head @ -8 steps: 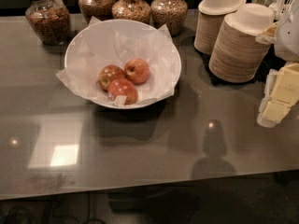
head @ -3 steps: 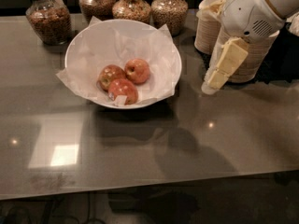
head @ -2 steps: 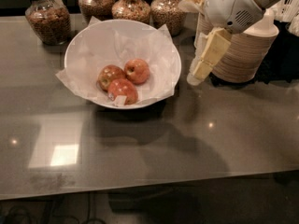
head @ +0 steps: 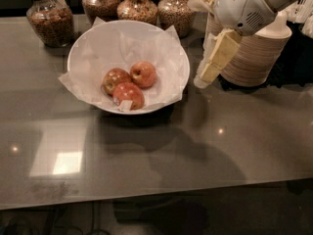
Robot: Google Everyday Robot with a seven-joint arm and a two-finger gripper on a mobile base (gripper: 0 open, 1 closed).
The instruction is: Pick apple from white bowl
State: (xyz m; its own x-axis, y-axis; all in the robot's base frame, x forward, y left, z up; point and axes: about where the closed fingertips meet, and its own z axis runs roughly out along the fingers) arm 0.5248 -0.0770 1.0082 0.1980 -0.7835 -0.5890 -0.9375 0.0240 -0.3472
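The white bowl (head: pixel 93 48), lined with crinkled white paper, stands on the grey table at the back left of centre. Three apples lie in it. The apple (head: pixel 143 74), red with a pale blush around its stem dimple, is the rightmost. A red apple with a white sticker (head: pixel 128 96) lies in front of it, and a yellower mottled apple (head: pixel 115 80) lies to its left. My gripper (head: pixel 203 80) hangs from the white arm at the upper right, pointing down and left. It is just outside the bowl's right rim and holds nothing.
Several glass jars of brown snacks (head: pixel 49 19) line the table's back edge behind the bowl. A stack of tan-sided paper bowls (head: pixel 259 55) stands right behind my gripper. The grey table (head: pixel 161 155) reaches to its front edge below.
My gripper has come in from the right edge and moved left past the stacked paper bowls to the white bowl's right rim. The apples have not moved.
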